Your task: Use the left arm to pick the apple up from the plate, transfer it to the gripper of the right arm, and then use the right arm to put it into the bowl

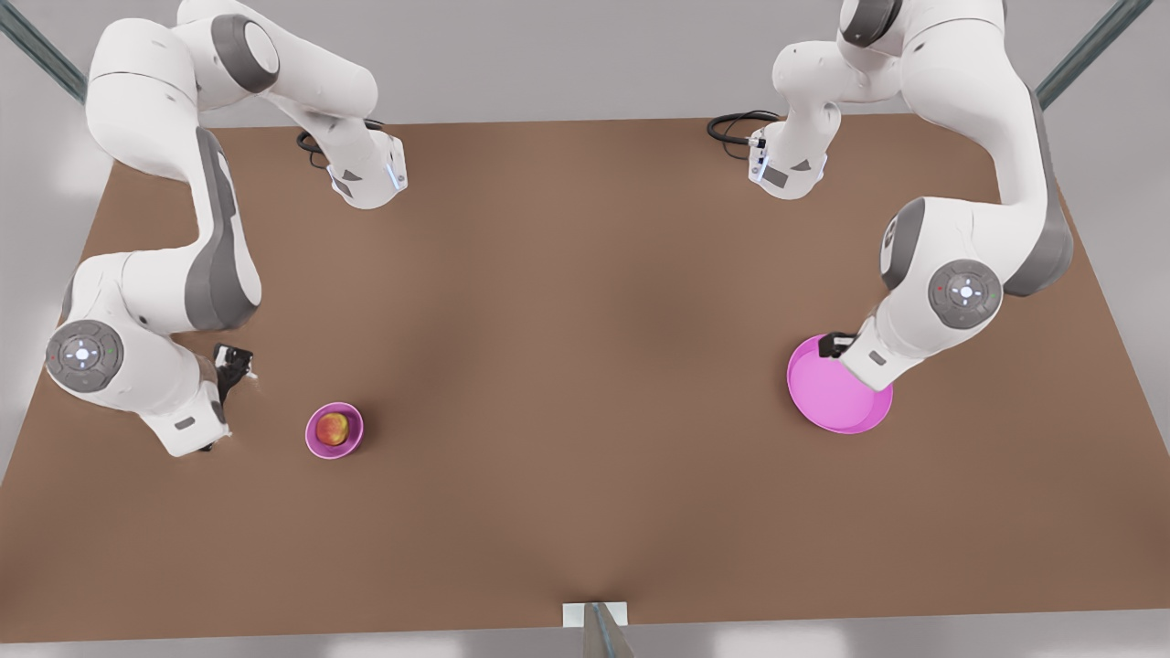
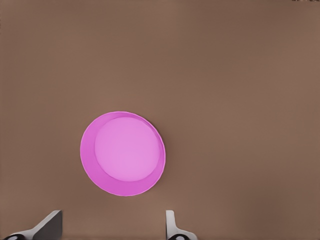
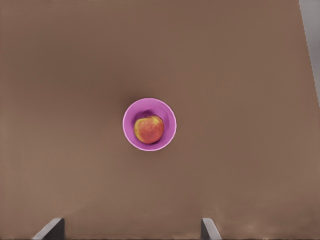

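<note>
The apple (image 1: 333, 427) (image 3: 149, 129), yellow with a red blush, lies inside the small pink bowl (image 1: 312, 439) (image 3: 131, 112) at the front view's left. On the front view's right sits the wide magenta plate (image 1: 836, 397) (image 2: 125, 150), with nothing on it. My left gripper (image 2: 111, 227) hangs high above the plate, open, its fingertips (image 2: 50, 224) wide apart. The left arm's hand (image 1: 864, 361) covers the plate's far edge. Above the table beside the bowl, my right gripper (image 3: 130, 229) is open with nothing in it. Its hand (image 1: 196, 416) is on the bowl's left in the front view.
The brown table (image 1: 585, 320) is bare between bowl and plate. Black cables (image 1: 731, 128) lie by the arm bases at the back. A metal post (image 1: 599, 631) stands at the front edge. The table's edge (image 3: 307, 45) runs well away from the bowl's side.
</note>
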You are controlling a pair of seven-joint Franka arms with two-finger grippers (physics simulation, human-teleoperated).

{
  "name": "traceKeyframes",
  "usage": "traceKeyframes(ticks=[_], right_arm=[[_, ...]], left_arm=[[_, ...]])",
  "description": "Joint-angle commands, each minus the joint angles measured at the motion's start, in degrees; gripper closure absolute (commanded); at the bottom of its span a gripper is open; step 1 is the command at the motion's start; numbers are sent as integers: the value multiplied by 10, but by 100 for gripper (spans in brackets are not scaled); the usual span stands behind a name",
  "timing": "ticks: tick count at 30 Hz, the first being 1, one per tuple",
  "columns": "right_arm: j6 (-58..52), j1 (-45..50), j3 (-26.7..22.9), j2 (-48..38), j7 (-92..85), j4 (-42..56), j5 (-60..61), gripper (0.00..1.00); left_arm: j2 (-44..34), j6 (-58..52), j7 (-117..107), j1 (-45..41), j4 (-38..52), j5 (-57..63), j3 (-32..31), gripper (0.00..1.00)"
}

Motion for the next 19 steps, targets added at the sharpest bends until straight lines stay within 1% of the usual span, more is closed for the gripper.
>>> traceKeyframes(ticks=[1, 2, 3, 4, 6, 19], right_arm=[[-150, 46, -46, -49, 689, -14, 30, 0], [-108, 95, -132, -107, 695, -67, 97, 0], [-92, 97, -143, -122, 694, -86, 108, 0], [-58, 107, -163, -158, 690, -136, 120, 0], [-50, 108, -167, -164, 687, -152, 123, 0], [-49, 110, -176, -164, 688, -153, 127, 0]], left_arm=[[2, 2, -35, -4, 0, 1, -1, 0], [2, 0, -35, 1, 0, -1, -1, 0], [2, 0, -35, -1, 0, 0, -1, 0], [2, 1, -33, -1, 0, 1, -1, 0], [2, 1, -34, -1, 0, 2, -1, 0], [2, -9, -35, -6, 0, 6, -1, 0]])
